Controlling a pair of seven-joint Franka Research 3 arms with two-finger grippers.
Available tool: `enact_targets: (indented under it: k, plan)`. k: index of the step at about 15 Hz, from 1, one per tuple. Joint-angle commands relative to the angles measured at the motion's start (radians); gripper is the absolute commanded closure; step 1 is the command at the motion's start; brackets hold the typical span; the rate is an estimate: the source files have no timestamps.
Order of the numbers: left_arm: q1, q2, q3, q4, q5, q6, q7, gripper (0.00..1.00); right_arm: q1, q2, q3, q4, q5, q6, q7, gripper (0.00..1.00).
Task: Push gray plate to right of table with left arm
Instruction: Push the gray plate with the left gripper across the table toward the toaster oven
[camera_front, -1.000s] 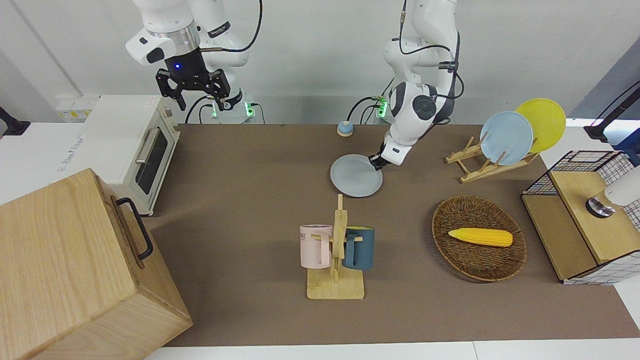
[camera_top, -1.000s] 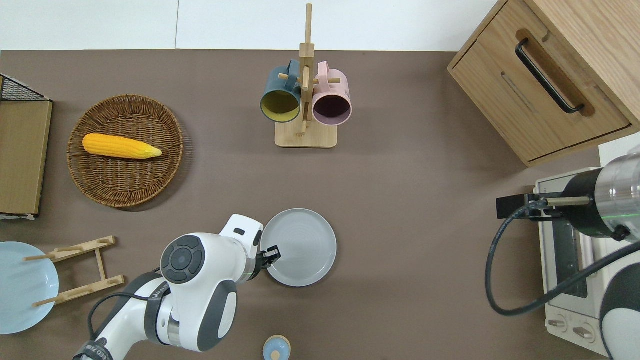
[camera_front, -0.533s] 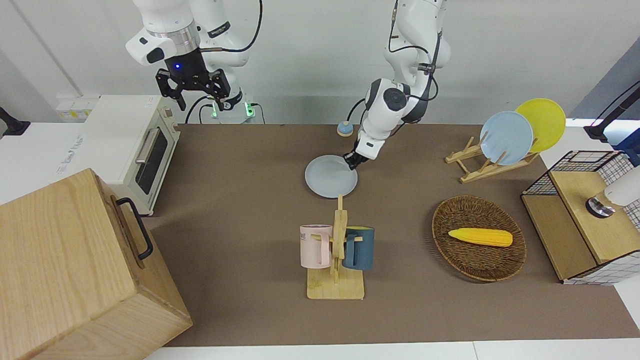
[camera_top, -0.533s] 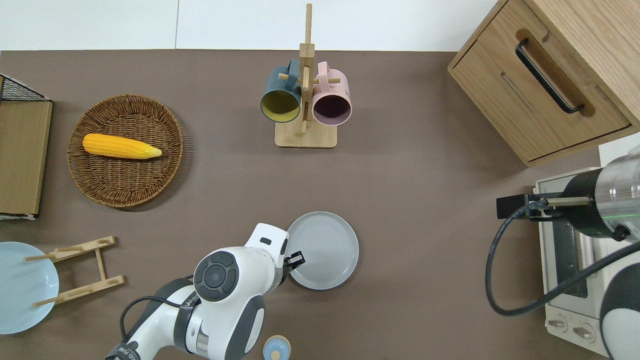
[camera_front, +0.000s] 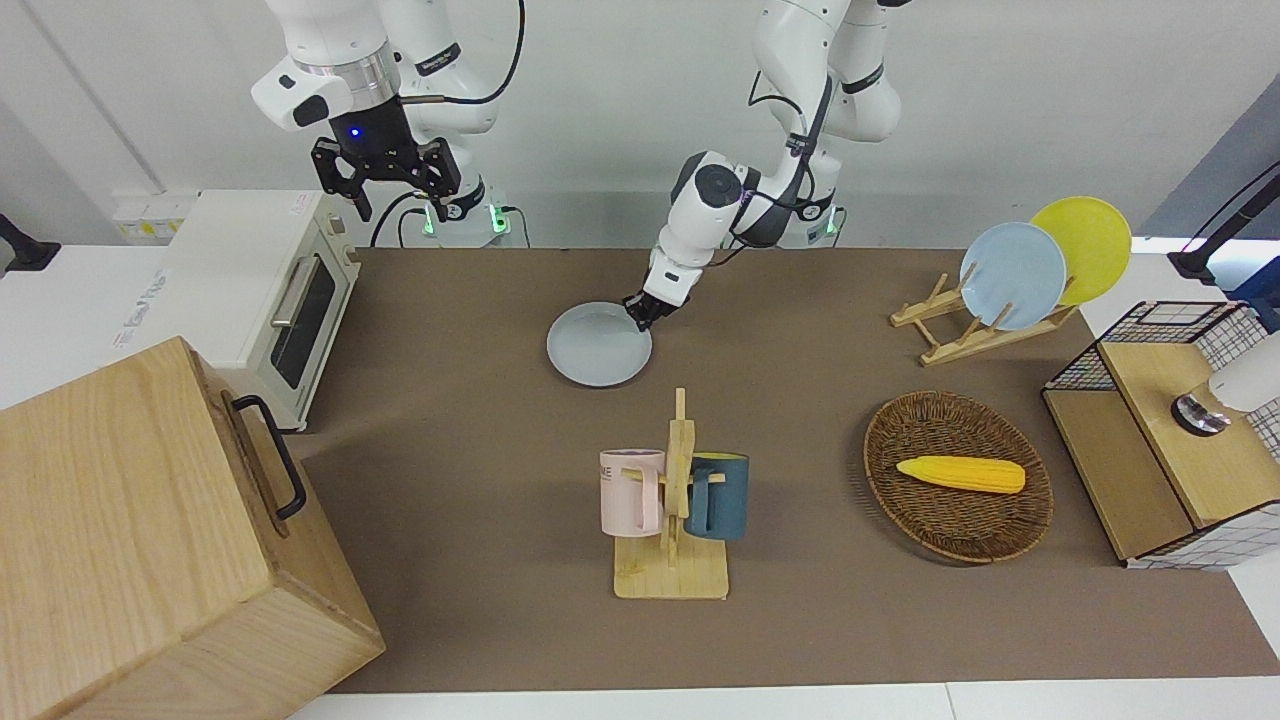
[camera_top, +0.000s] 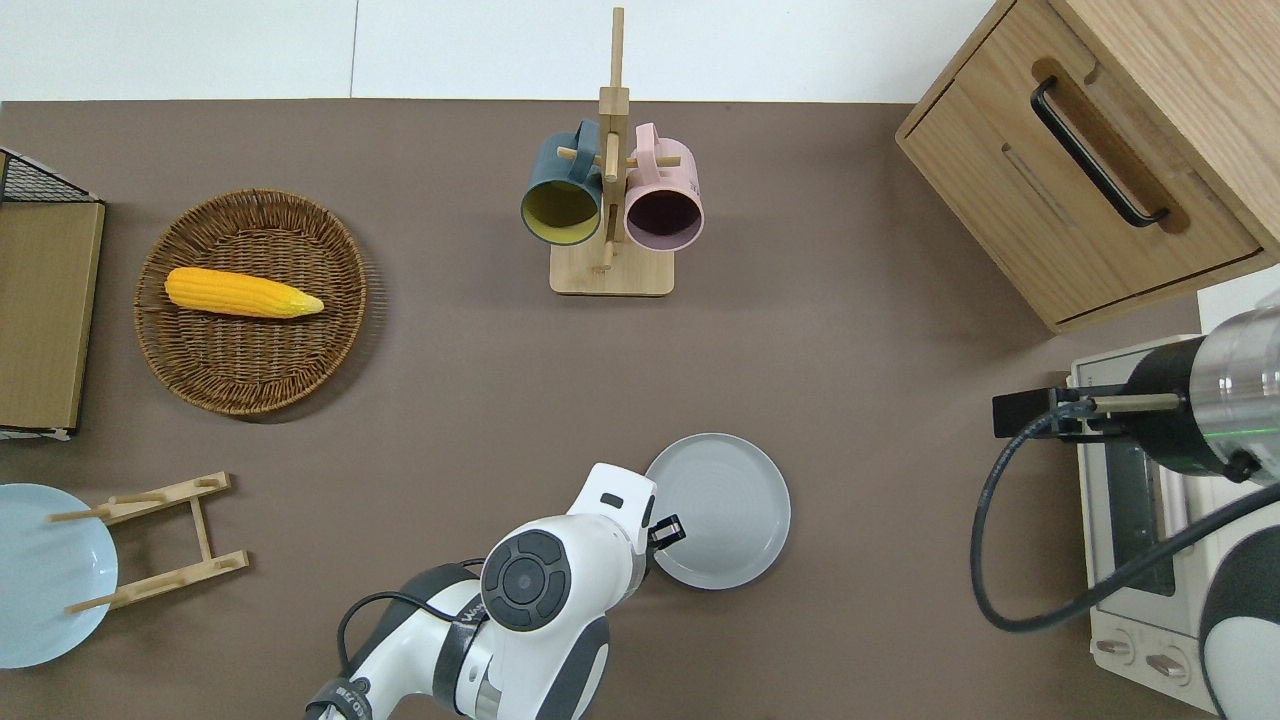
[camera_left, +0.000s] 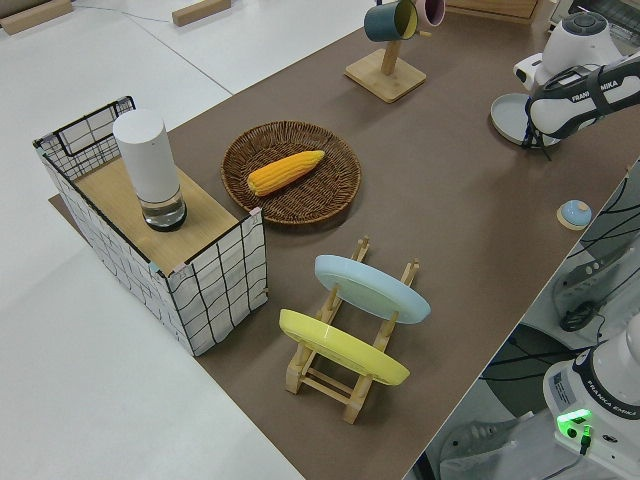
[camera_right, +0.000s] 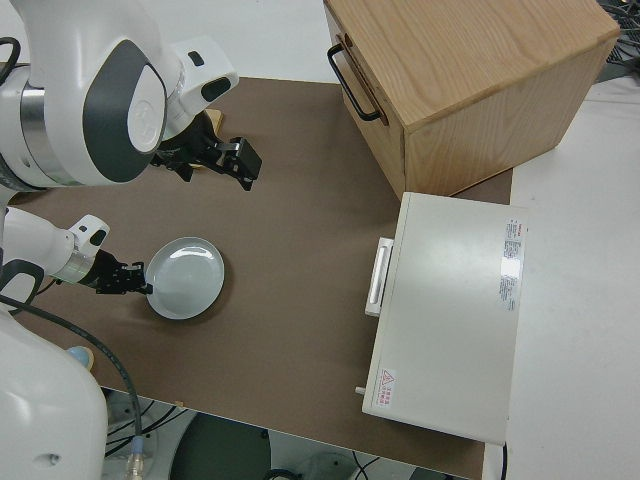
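Overhead view, for position: finds the gray plate (camera_top: 728, 500) lying flat on the table (camera_top: 860, 360), roughly midway along it, nearer to the robots than the mug rack (camera_top: 611, 270) and well apart from the toaster oven (camera_top: 1125, 500) at the right arm's end. Puts the left hand (camera_top: 668, 530) down low at the plate's rim, on the edge that faces the left arm's end of the table, touching or as good as touching. Makes sense for a push: pressing from that side sends the plate sliding toward the right arm's end, with no need to lift it. Keeps that hand closed; cannot tell whether it merely leans on the rim or nips it. Front view agrees: same low contact at the rim (camera_front: 640, 312), forearm slanting down across the table toward the plate (camera_front: 598, 346). Leaves the right hand (camera_front: 385, 172) parked, spread open. Despite the bare brown stretch between plate and toaster oven, looks like late in the push, with only a little way to go. Calls for steady sideways pressure near the plate's middle line; off-centre, likely to spin the plate away from the hand
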Motion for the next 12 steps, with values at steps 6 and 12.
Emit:
enact_targets:
  k: [6, 12]
  plan:
    - [-0.086, 0.213, 0.005, 0.146, -0.033, 0.109, -0.099, 1.0, -0.024, -0.027, 0.014, -0.027, 0.021, 0.0, 0.01, 0.007]
    - [0.019, 0.103, -0.07, 0.138, -0.033, -0.046, -0.105, 0.35, -0.024, -0.027, 0.014, -0.027, 0.021, 0.0, 0.01, 0.005]
